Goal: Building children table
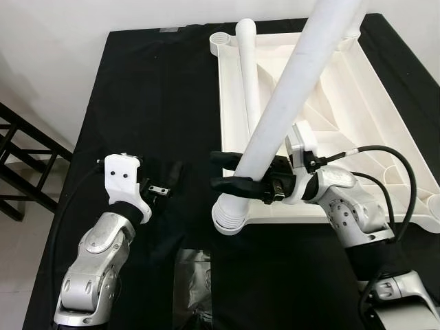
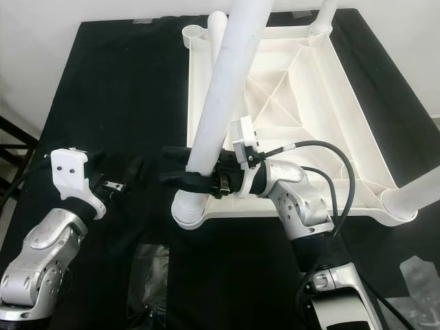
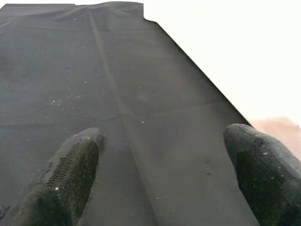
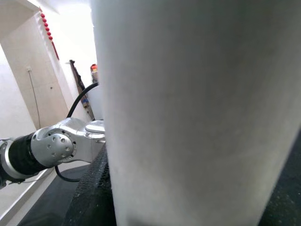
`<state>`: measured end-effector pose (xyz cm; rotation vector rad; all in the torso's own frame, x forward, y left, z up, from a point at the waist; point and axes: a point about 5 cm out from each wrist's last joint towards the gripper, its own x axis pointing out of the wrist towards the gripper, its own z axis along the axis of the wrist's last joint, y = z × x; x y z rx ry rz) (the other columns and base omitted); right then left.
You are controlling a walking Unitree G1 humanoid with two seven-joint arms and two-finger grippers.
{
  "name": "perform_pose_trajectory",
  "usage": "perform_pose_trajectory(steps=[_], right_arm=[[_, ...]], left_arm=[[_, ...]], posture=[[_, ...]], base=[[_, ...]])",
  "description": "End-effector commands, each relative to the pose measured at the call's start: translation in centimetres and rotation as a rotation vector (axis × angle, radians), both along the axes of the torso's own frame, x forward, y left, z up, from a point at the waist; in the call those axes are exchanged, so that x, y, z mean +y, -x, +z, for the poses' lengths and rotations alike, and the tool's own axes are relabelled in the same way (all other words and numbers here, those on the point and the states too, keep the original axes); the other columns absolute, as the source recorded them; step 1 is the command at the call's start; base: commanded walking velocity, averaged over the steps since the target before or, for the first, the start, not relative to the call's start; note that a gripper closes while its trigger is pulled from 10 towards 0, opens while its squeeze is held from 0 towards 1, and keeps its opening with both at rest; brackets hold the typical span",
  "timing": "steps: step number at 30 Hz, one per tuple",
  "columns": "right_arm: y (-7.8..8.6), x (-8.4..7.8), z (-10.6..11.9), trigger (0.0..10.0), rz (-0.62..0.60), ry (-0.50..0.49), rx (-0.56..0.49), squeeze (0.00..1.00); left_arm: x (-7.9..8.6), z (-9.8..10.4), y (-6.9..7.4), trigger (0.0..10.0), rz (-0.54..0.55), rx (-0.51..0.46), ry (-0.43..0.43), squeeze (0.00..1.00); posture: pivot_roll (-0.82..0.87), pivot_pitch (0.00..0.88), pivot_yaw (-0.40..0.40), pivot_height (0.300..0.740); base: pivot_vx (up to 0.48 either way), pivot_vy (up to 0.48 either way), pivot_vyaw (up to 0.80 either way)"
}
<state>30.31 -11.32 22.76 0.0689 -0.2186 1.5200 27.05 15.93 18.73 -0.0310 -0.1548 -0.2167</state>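
The right hand is closed around a white leg, gripping it low down, just above the ribbed end that sits at the near left corner of the tabletop. One black finger lies on each side of the tube, and in the right wrist view the leg stands directly against the fingers. From the grip the leg leans up and away toward the robot's right and leaves the picture at the top. The tabletop is white plastic, turned upside down on the worktop, so its raised rim and the crossing ribs under it are visible. I count four legs: the one held, a second leg lying flat inside the tabletop along its left rim, a third standing at the far right corner, and a fourth at the near right corner. All are smooth round tubes. A round socket at the far left corner is open. The worktop is covered with a black cloth. The left hand hovers over the cloth, well apart from the tabletop on its left, and its fingers are spread and hold nothing. A crumpled clear plastic bag lies at the near edge between the two arms.
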Motion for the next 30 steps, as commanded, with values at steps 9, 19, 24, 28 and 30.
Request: perform_pose_trajectory(steps=[9,19,24,28,30], right_arm=[[-1.7,0.0,0.5,10.0,-0.17,-0.069,0.056,0.0],[-1.4,0.3,1.9,10.0,-0.113,-0.086,0.022,0.0],[-1.4,0.1,3.2,10.0,-0.089,-0.114,0.001,0.0],[-1.4,0.2,4.0,10.0,-0.083,-0.125,-0.017,0.0],[-1.4,0.2,4.2,10.0,-0.078,-0.123,-0.026,0.0]], left_arm=[[0.2,-0.7,0.1,10.0,0.006,0.026,-0.014,0.0],[0.2,-0.7,0.1,10.0,0.002,0.025,-0.014,0.0],[0.2,-0.7,0.0,10.0,0.002,0.025,-0.014,0.0],[0.1,-0.7,0.0,10.0,0.003,0.025,-0.013,0.0],[0.2,-0.7,0.0,10.0,0.005,0.026,-0.014,0.0]], posture=[[0.08,0.305,0.028,0.74],[0.07,0.303,0.027,0.74],[0.07,0.305,0.027,0.74],[0.07,0.306,0.026,0.74],[0.07,0.307,0.025,0.74]], base=[[0.0,0.0,0.0],[0.0,0.0,0.0],[0.0,0.0,0.0],[0.0,0.0,0.0],[0.0,0.0,0.0]])
